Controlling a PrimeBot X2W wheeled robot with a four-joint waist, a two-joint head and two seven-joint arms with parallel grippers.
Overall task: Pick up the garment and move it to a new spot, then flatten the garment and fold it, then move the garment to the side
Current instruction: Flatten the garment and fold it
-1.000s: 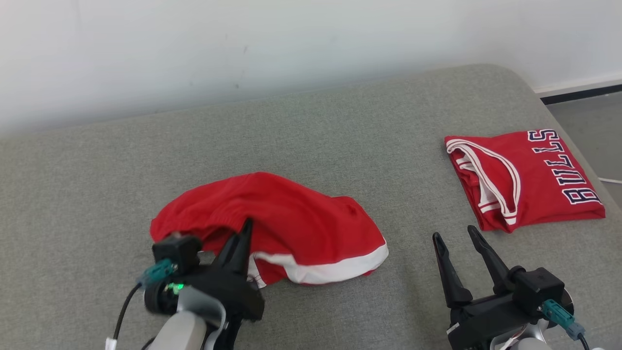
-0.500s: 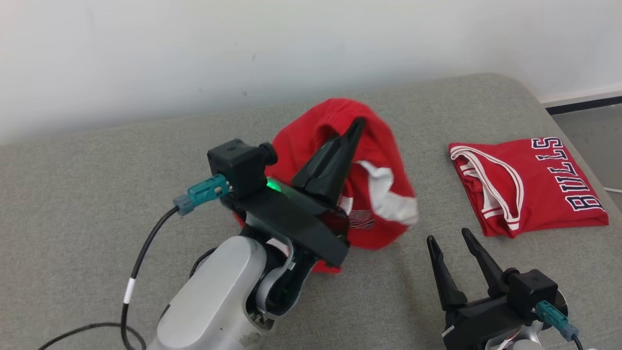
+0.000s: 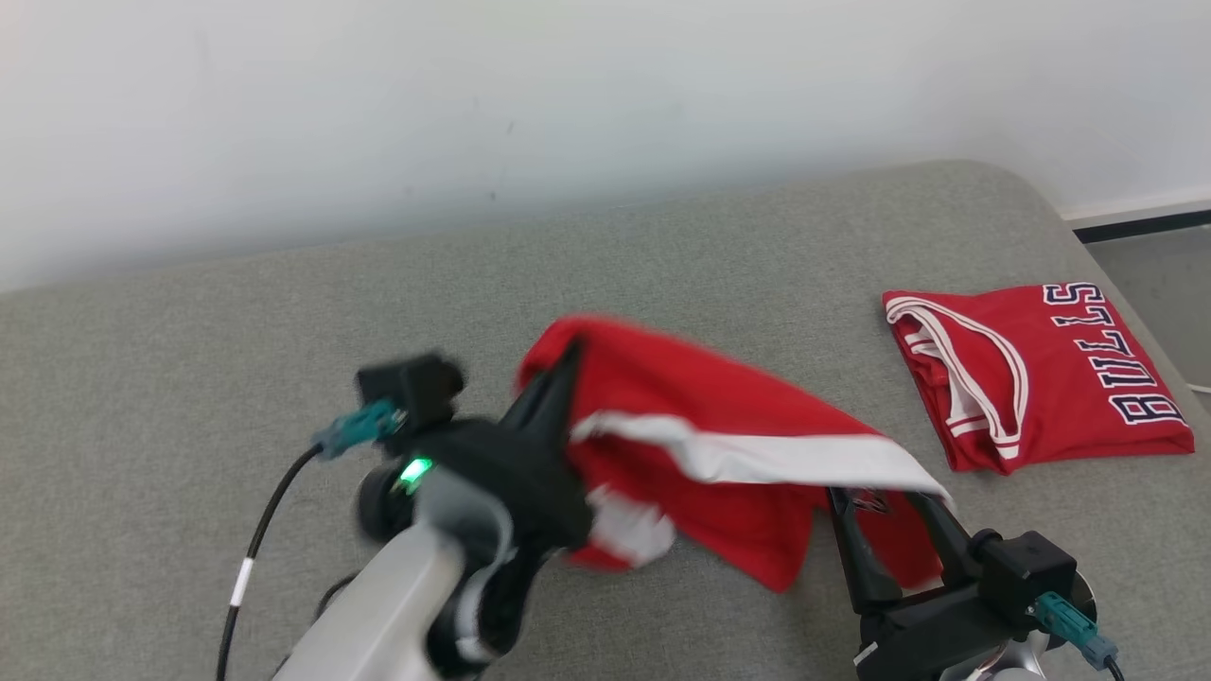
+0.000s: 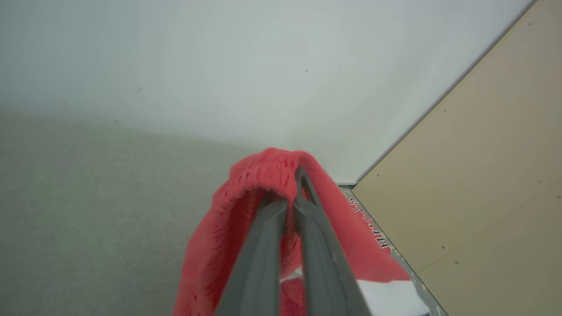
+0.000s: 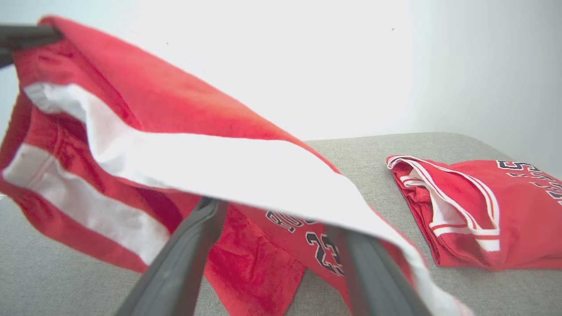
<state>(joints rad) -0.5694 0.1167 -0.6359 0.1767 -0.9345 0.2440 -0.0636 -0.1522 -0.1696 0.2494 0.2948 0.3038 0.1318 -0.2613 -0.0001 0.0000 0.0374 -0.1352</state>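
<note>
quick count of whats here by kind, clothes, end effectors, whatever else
red garments: 2, the held shorts and the folded jersey
end effectors: 2, the left end effector shut on the shorts, the right end effector open under the hanging cloth
grey padded surface: 1
total: 5

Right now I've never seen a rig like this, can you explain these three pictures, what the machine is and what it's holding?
It is a two-armed robot. The wide picture comes from a camera on its head; the other two come from cameras on each wrist, looking along that arm's gripper. The left gripper is shut on a pair of red shorts, held above a grey padded surface. The right gripper is open, the shorts' loose end draping over its fingers. A folded red jersey lies to the right.
</note>
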